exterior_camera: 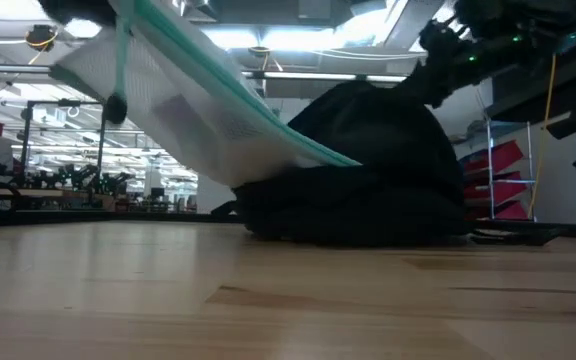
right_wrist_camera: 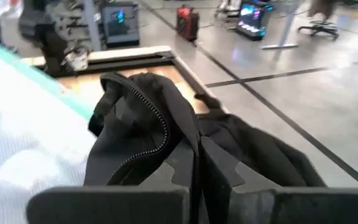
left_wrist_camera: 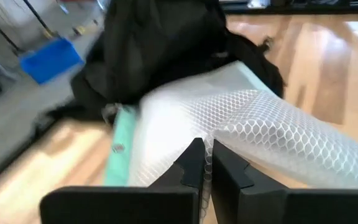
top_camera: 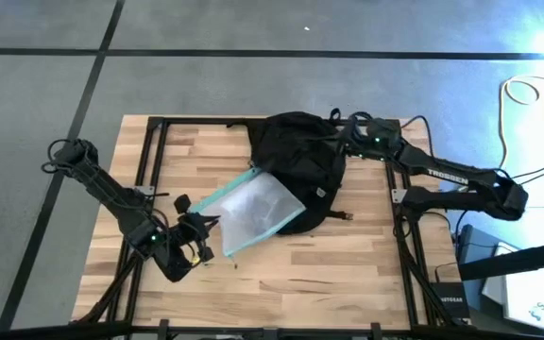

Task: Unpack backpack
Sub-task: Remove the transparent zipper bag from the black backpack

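Fabric, matte black and slumped into a rounded heap, makes up the backpack (top_camera: 300, 161), which lies at the far middle of the pale wood-plank worktop (top_camera: 348, 255) with a zipper track curling along its open flap. The right claw (top_camera: 348, 135) is pressed together, pinching that flap at the far edge. The left claw (top_camera: 199, 229), likewise clamped, grips a clear pouch (top_camera: 251, 210) of honeycomb mesh with teal edging, its far end resting on the backpack.
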Action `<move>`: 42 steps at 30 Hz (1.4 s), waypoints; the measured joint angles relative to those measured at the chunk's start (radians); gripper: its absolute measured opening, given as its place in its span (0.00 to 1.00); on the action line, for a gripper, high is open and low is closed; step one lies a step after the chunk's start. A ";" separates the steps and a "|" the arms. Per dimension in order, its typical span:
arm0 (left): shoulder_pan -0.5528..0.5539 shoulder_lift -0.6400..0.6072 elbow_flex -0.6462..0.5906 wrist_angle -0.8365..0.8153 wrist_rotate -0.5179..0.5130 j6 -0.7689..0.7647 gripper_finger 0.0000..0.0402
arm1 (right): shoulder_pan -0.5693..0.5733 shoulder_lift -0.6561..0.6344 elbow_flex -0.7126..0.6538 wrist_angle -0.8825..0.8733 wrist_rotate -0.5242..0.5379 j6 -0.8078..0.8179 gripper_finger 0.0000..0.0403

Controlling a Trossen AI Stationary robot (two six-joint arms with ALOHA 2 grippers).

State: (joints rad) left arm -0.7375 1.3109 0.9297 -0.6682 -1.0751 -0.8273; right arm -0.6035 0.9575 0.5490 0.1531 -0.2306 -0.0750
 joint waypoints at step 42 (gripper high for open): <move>0.002 -0.205 -0.191 0.018 0.051 -0.340 0.28 | -0.275 -0.033 -0.132 -0.027 0.056 0.042 0.03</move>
State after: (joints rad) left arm -0.7359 1.1056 0.7383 -0.6502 -1.0239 -1.1669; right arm -0.8783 0.9245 0.4168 0.1265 -0.1746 -0.0334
